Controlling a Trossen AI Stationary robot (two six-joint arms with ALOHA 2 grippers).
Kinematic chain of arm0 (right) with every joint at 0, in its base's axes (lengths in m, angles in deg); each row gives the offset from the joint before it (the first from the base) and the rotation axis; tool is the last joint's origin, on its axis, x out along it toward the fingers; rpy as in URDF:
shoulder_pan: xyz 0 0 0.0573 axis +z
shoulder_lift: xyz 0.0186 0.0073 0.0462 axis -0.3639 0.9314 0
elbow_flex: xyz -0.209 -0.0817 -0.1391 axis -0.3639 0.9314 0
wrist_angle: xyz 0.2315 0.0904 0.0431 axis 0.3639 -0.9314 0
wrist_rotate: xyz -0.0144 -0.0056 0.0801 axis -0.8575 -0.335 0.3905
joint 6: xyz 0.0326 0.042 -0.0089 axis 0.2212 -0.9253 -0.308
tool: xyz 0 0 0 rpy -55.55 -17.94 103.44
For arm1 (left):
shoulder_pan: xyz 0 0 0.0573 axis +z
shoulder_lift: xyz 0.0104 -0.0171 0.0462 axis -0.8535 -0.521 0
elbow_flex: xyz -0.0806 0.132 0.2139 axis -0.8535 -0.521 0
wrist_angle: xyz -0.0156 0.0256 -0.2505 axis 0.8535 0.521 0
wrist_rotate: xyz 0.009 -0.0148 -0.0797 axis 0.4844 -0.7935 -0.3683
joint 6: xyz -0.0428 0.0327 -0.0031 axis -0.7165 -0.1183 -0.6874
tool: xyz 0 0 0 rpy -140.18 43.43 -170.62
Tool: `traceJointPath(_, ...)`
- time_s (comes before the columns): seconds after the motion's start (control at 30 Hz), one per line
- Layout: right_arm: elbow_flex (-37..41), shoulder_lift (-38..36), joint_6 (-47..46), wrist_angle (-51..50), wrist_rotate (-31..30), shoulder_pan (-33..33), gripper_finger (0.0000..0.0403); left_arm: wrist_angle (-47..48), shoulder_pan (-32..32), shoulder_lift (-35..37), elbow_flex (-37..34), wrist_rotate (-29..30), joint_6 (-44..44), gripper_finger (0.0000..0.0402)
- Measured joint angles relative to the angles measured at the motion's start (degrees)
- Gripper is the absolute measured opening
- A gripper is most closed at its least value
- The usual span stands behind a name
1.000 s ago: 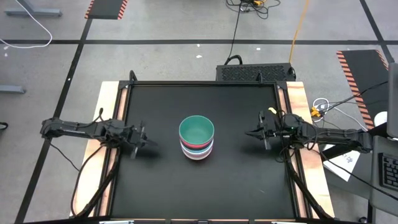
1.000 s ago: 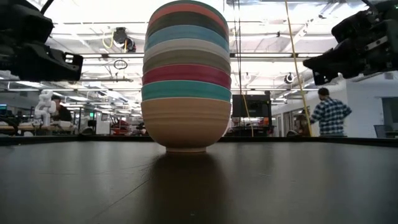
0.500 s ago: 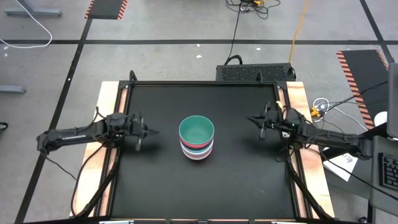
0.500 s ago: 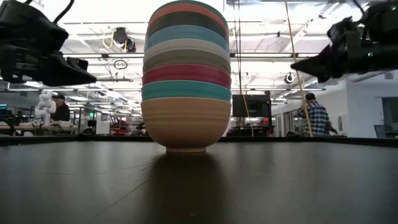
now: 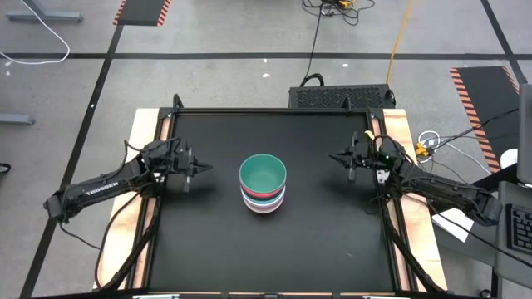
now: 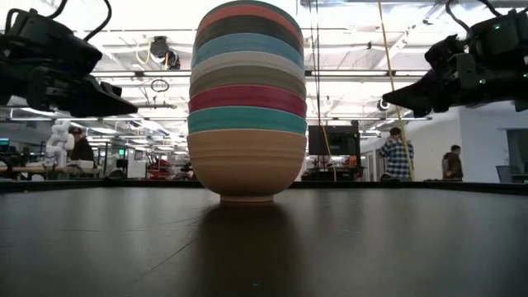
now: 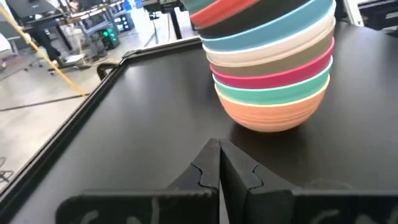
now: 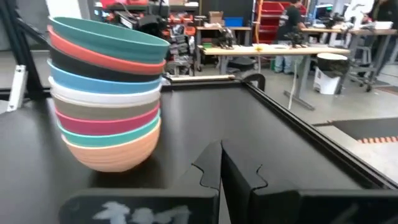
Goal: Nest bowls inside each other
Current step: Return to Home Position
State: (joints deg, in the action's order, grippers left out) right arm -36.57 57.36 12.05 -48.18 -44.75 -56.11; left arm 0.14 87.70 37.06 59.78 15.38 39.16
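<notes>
Right, the black surface carries one thing: the stack of bowls, all nine nested and upright at centre, green bowl on top, orange bowl at the bottom. The stack sits between the arms. The left tool and right tool both point inward at it, fingers pressed together, holding nothing, each well apart from it; left looks marginally nearer. Homing means pulling outward, away from the stack, so I'd expect little contact risk.
</notes>
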Motion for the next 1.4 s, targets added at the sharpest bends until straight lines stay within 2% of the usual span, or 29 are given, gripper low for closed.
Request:
traceJointPath(0.1,0.02,2.11,0.31,1.56,0.06,-0.68,0.0000,-1.16,2.69,-1.80,0.00,-3.80,1.51,0.0003)
traceJointPath(0.3,0.02,5.86,-0.06,4.12,0.01,-1.28,0.0000,-3.86,6.79,-4.83,0.00,-5.08,0.65,0.0008)
traceJointPath(0.5,0.02,7.61,-0.59,5.78,0.26,-0.67,0.0000,-4.40,7.27,-5.55,0.00,-16.53,0.84,0.0005)
traceJointPath(0.63,0.03,8.73,0.86,5.76,4.84,0.50,0.0000,-4.47,7.15,-5.55,0.00,-22.06,1.20,0.0002)
traceJointPath(0.73,0.07,9.52,0.16,5.77,6.11,2.68,0.0000,-4.45,6.76,-5.67,0.00,-22.04,0.81,0.0004)
traceJointPath(0.93,0.07,11.48,-0.32,8.15,5.79,10.76,0.0000,-5.10,2.42,-8.62,0.00,-17.88,1.15,0.0002)
traceJointPath(1.07,0.07,12.64,-0.55,16.99,4.09,14.64,0.0000,-6.61,-0.95,-10.34,0.00,-16.43,1.08,0.0002)
traceJointPath(1.23,-0.08,12.27,-4.62,29.27,4.14,15.37,0.0000,-6.52,-3.62,-10.68,0.52,-16.10,1.30,0.0001)
traceJointPath(1.3,-1.31,11.56,-4.07,26.88,4.15,14.53,0.0000,-5.67,-4.17,-10.65,1.07,-16.07,2.10,0.0001)
traceJointPath(1.4,-4.00,10.89,-1.97,13.95,4.33,12.52,0.0000,-3.57,-4.69,-10.64,2.06,-16.00,3.13,0.0001)
